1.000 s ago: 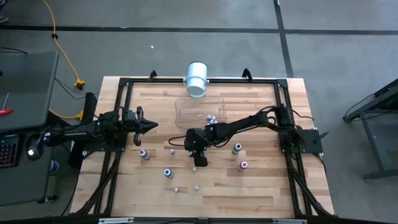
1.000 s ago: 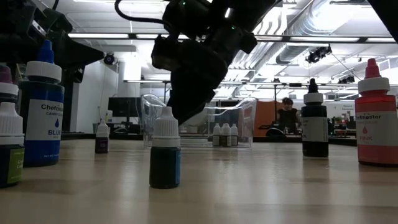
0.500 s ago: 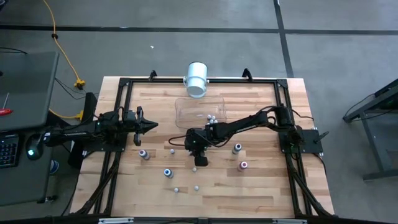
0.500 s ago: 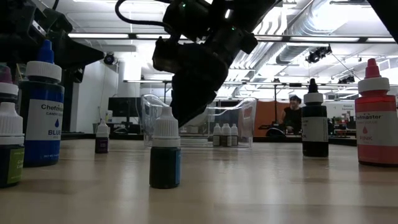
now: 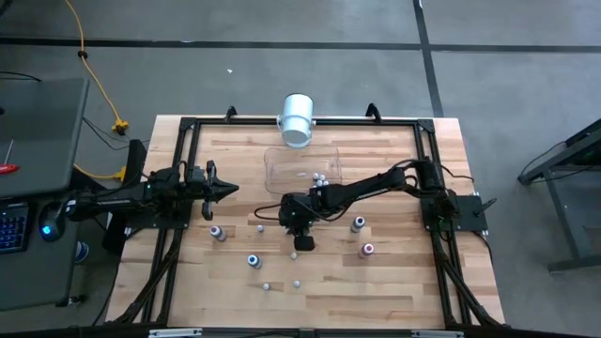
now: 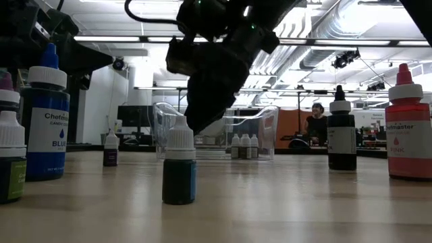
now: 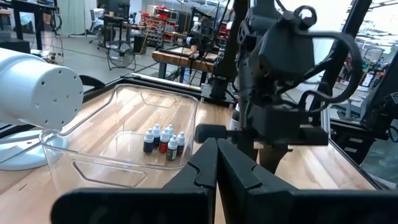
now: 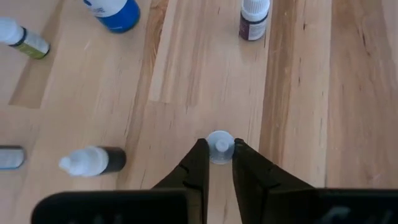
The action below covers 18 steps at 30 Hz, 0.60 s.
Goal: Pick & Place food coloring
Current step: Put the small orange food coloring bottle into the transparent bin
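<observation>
A tiny food coloring bottle (image 8: 219, 148) stands upright on the wood, seen cap-on from above. My right gripper (image 8: 219, 152) points down over the table's middle (image 5: 302, 242) and is shut on this bottle. More bottles stand or lie scattered nearby: blue (image 5: 253, 260), purple (image 5: 217, 232), pink (image 5: 367, 250), dark (image 5: 358, 223). In the low view a nearer upright bottle (image 6: 179, 165) stands in front of the right gripper. My left gripper (image 5: 228, 189) is shut and waits above the table's left part. My right gripper pinches the bottle's white cap (image 8: 219, 144) between its two fingertips (image 8: 200, 155), coming from above and pointing down. The bottle is upright; whether its base still rests on the wood is hidden by the cap and fingers.
A clear plastic tub (image 5: 282, 167) lies just beyond the right gripper, with several small bottles (image 5: 319, 178) in it. A big white cylinder (image 5: 297, 119) lies at the far edge. Two small bottles (image 5: 266, 286) lie toward the near edge. A person shows in the room behind.
</observation>
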Each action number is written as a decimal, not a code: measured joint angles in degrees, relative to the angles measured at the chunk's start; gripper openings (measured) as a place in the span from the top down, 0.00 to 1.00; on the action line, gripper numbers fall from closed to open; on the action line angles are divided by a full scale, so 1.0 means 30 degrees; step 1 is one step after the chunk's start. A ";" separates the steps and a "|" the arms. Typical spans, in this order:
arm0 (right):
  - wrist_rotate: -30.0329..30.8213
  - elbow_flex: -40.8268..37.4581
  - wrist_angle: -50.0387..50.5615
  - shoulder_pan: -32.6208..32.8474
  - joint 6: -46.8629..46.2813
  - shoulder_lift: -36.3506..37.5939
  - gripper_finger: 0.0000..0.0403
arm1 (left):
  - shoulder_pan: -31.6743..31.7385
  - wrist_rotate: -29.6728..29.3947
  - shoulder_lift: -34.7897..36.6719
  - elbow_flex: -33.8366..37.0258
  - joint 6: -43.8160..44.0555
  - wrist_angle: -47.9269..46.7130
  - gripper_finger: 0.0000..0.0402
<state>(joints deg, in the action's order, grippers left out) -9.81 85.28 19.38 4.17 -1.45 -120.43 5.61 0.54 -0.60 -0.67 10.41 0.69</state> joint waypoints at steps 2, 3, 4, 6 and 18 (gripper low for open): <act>0.0033 0.0575 0.0746 -0.0002 0.0207 0.0165 0.90 | 0.0006 -0.0004 0.0000 0.0000 -0.0003 -0.0003 1.00; 0.0129 0.0982 0.1050 0.0006 0.0355 0.0203 0.90 | -0.0001 -0.0007 -0.0002 0.0000 -0.0003 -0.0005 1.00; 0.0244 0.1333 0.1567 0.0027 0.0489 0.0294 0.90 | 0.0003 -0.0007 0.0000 0.0000 -0.0003 -0.0007 1.00; 0.0810 0.2197 0.2930 0.0035 0.0641 0.0338 0.90 | 0.0006 -0.0008 -0.0001 0.0000 -0.0001 -0.0001 1.00; 0.3809 0.7198 0.7154 -0.0769 0.1662 0.0336 0.90 | -0.0001 -0.0014 0.0000 0.0000 0.0000 -0.0007 1.00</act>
<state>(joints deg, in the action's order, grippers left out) 1.62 106.87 40.84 1.86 3.54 -119.42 5.61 0.49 -0.60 -0.67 10.41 0.67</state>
